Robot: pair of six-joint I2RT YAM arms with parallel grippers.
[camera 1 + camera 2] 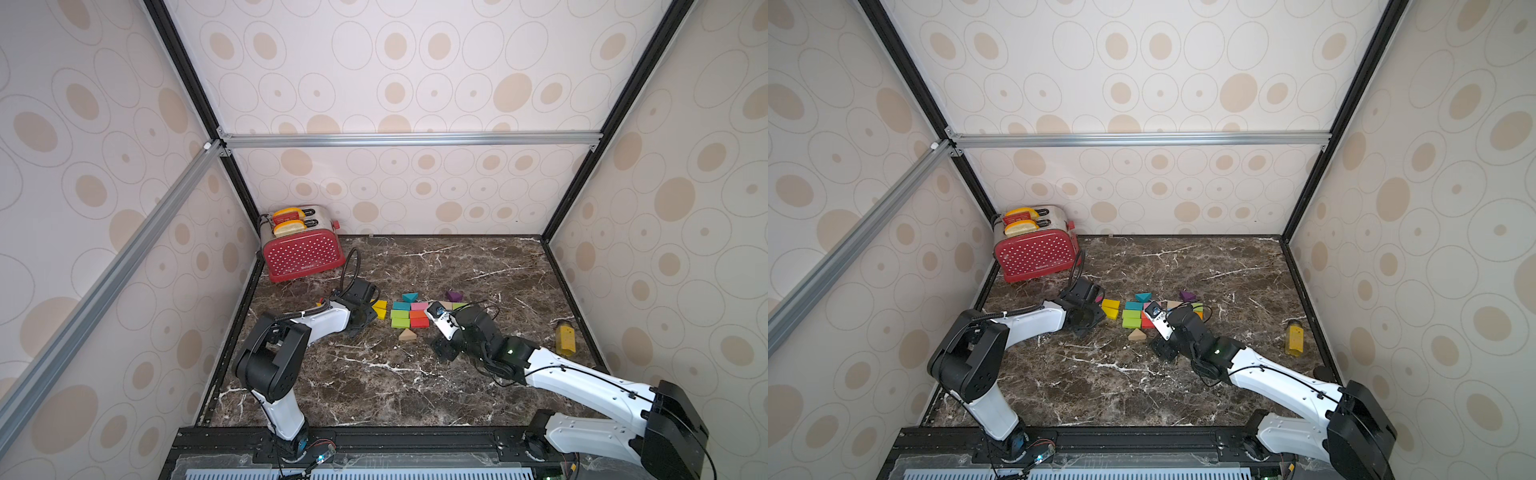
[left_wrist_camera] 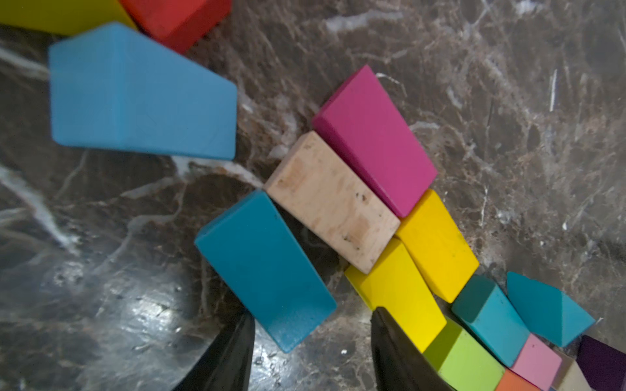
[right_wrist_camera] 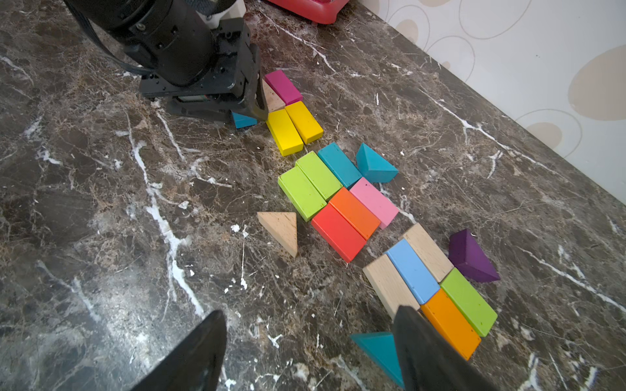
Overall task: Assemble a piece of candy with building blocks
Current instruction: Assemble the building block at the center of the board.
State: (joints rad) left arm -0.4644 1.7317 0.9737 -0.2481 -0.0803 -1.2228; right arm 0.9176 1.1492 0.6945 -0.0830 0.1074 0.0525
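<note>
The building blocks lie in a loose band on the marble table (image 1: 374, 374). A block of green, teal, pink, orange and red bricks (image 1: 409, 314) sits mid-table, with a bare-wood wedge (image 1: 407, 334) in front and a teal wedge (image 1: 454, 296) behind. My left gripper (image 2: 313, 313) is open and low over a teal brick (image 2: 264, 267), whose corner lies between the fingers without touching them. Wood, magenta and yellow bricks (image 2: 403, 291) lie just beside it. My right gripper (image 3: 310, 311) is open over bare marble. A teal wedge (image 3: 376, 352) and an orange brick (image 3: 450, 323) flank one finger.
A red toaster (image 1: 301, 249) stands in the far left corner. Near the right wall stands a mustard-yellow bottle (image 1: 565, 338). Patterned walls close in the table on three sides, and both arms reach in from the near edge.
</note>
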